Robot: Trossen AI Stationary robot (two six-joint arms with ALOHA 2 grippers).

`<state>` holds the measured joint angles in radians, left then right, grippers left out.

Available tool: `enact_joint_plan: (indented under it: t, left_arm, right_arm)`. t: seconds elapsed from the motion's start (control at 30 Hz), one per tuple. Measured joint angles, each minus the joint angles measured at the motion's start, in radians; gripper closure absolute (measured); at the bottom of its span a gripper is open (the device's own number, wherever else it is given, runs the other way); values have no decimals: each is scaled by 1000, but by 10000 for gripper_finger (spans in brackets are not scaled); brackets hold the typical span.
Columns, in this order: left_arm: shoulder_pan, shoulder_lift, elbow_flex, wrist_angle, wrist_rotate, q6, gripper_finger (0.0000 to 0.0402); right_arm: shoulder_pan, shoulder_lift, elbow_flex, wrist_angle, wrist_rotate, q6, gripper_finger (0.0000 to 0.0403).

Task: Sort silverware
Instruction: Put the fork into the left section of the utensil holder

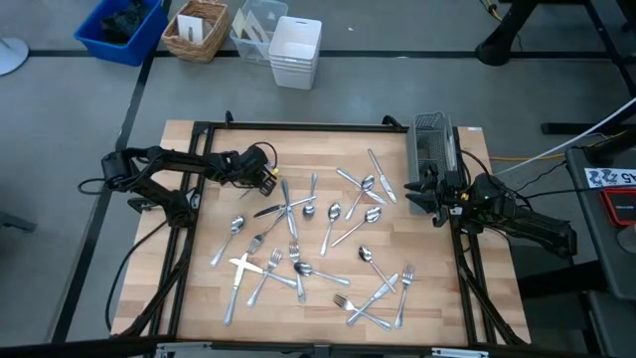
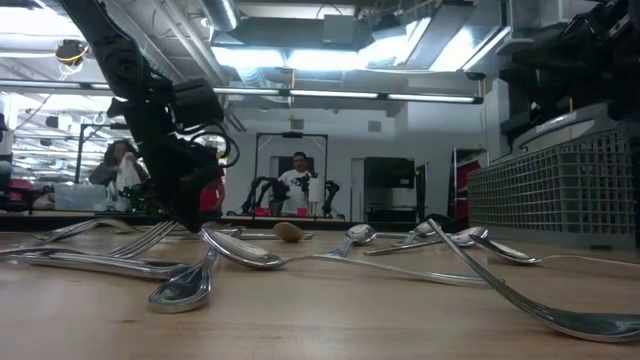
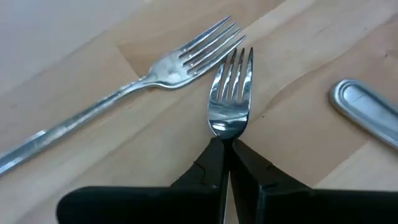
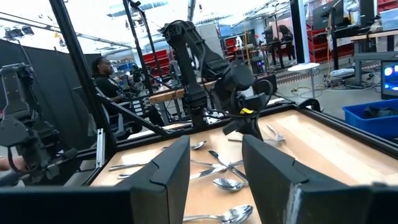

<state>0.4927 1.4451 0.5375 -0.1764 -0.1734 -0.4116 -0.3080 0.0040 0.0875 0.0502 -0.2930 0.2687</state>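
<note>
Pickup step: left gripper point(image 3: 227, 163) is pinched on a fork point(image 3: 231, 93) by its neck, at the left-far edge of the silverware point(image 1: 318, 244) scatter; a second fork point(image 3: 134, 84) lies just beside it. Right gripper point(image 1: 429, 196) waits with fingers spread beside the wire-mesh caddy point(image 1: 432, 149) at far right. Next move, I'd judge: lift clear without dragging neighbours, then carry right to the caddy.
</note>
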Motion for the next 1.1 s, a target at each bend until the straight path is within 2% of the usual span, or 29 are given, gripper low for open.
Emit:
enact_joint_plan:
  t: [0.27, 0.37, 0.47, 0.67, 0.73, 0.83, 0.97, 1.1]
  left_arm:
    - [-7, -53, 86, 2, 186, -23, 397]
    - [-22, -54, 114, 62, 234, -53, 398]
    - [-42, -54, 121, 227, 265, -89, 398]
    - [-100, -35, 123, 721, 279, -112, 401]
    - [-122, -6, 124, 880, 271, -106, 401]
    - [-153, 55, 164, 1010, 246, -76, 401]
    - [-188, 172, 295, 1060, 230, 13, 401]
    - [-207, 330, 494, 1057, 229, 110, 401]
  right_arm:
    - [0, 0, 0, 9, -97, 64, 253]
    - [0, 0, 0, 17, -140, 73, 253]
    - [0, 0, 0, 61, -177, 76, 253]
    - [0, 0, 0, 247, -263, 76, 253]
    - [0, 0, 0, 308, -282, 76, 253]
    - [0, 0, 0, 364, -294, 75, 253]
    - [0, 0, 0, 368, -294, 68, 253]
    - [0, 0, 0, 368, -293, 68, 253]
